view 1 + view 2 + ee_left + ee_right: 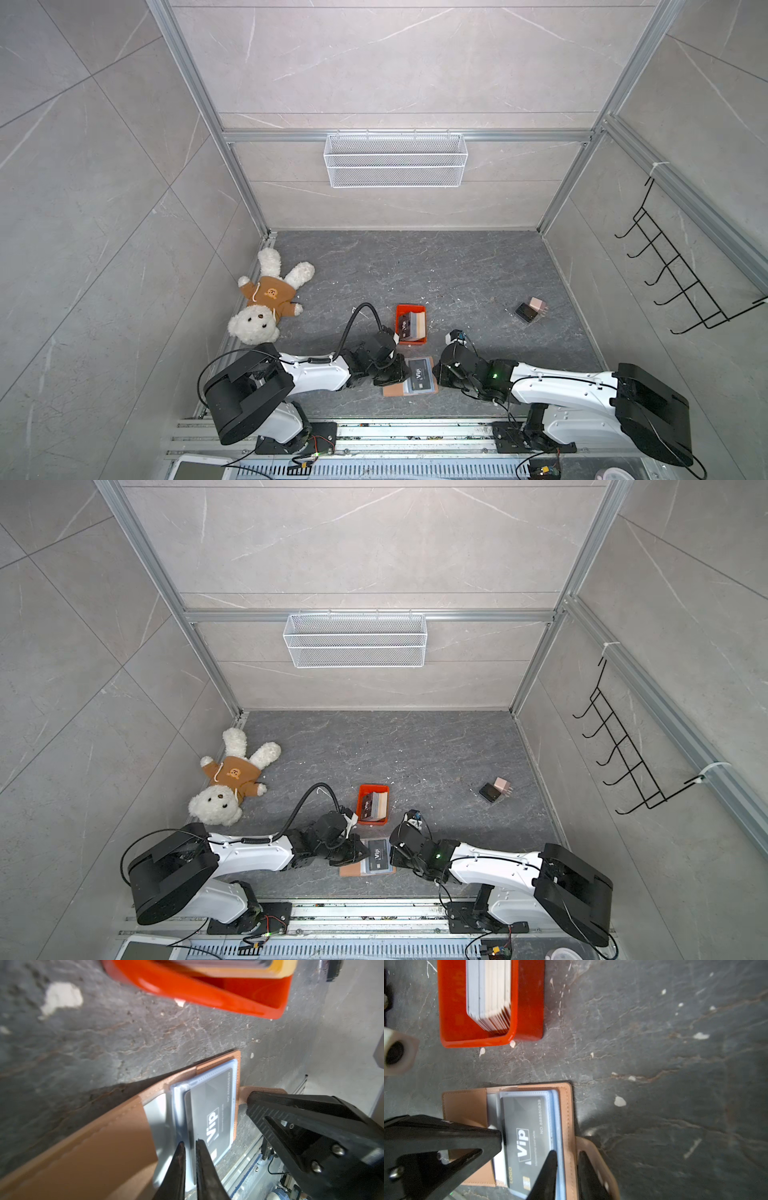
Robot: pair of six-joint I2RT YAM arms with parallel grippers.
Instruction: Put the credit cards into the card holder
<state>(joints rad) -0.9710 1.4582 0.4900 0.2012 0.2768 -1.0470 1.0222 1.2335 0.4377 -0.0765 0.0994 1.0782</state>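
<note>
Left wrist view: left pincer (190,1145) pinches one card (207,1109) partly sleeved in the card holder (93,1147); right pincer (566,1153) stands slightly parted; stack (492,991) beyond it not yet loaded.

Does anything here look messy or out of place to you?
Nothing broken, but a few oddities. A teddy bear lies sprawled on its back by the left wall, unrelated to cards. Pale flecks are scattered over the dark tabletop, like chips or crumbs. The credit cards in the orange tray lean over.

Left tool (190,1142) pinched narrow, right tool (568,1152) slightly parted, both reaching inward
</note>
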